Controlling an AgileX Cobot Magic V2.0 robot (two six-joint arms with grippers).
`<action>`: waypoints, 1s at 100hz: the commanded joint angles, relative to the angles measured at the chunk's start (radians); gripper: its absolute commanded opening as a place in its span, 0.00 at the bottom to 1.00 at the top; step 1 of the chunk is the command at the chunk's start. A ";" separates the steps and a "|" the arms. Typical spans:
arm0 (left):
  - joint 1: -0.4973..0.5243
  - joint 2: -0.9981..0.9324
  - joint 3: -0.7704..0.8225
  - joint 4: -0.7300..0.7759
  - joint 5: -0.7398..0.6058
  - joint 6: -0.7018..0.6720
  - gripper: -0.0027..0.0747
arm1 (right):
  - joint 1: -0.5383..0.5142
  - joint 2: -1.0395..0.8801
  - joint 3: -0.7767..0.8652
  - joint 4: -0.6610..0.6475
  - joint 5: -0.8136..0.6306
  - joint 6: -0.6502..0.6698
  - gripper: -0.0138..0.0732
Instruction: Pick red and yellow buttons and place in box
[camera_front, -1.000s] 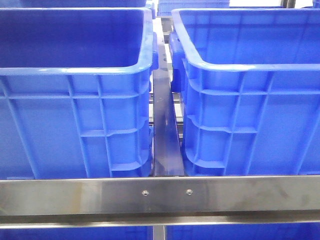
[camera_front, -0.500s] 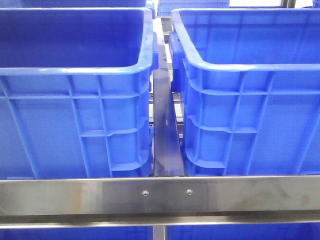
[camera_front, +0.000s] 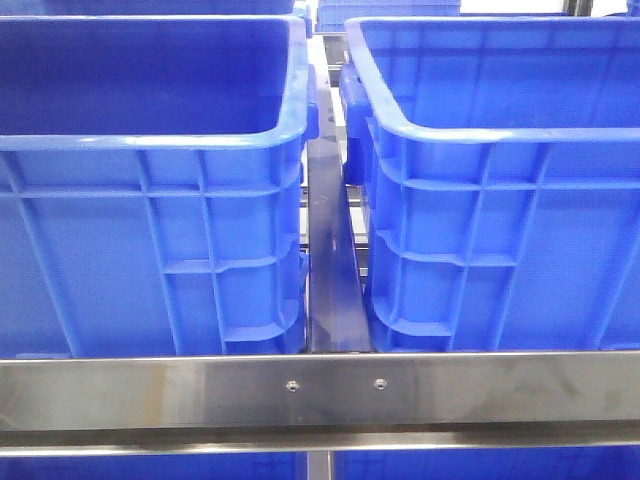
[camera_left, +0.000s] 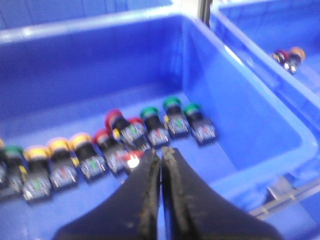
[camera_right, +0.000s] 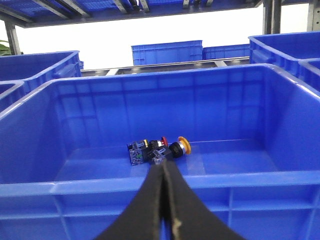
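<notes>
A row of push buttons lies on the floor of the left blue box (camera_left: 250, 125): yellow ones (camera_left: 60, 146), red ones (camera_left: 114, 116) and green ones (camera_left: 171, 103). My left gripper (camera_left: 161, 150) is at the box's near side, shut, with nothing between its fingers. The right blue box (camera_right: 160, 182) holds a small cluster with a red button (camera_right: 163, 141) and a yellow button (camera_right: 184, 146); the same cluster (camera_left: 289, 56) shows in the left wrist view. My right gripper (camera_right: 163, 165) is shut and empty, outside that box's near wall. Neither gripper shows in the front view.
The front view shows the two big blue boxes (camera_front: 150, 200) (camera_front: 500, 200) side by side, a dark rail (camera_front: 330, 280) between them and a steel bar (camera_front: 320, 395) across the front. More blue crates (camera_right: 167, 52) stand on shelves behind.
</notes>
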 joint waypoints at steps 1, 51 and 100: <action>0.049 -0.026 0.007 -0.030 -0.160 0.076 0.01 | 0.003 -0.021 -0.001 -0.012 -0.084 0.001 0.08; 0.419 -0.368 0.303 -0.345 -0.371 0.470 0.01 | 0.003 -0.021 -0.001 -0.012 -0.084 0.001 0.08; 0.611 -0.549 0.595 -0.418 -0.559 0.475 0.01 | 0.003 -0.021 -0.001 -0.012 -0.084 0.001 0.08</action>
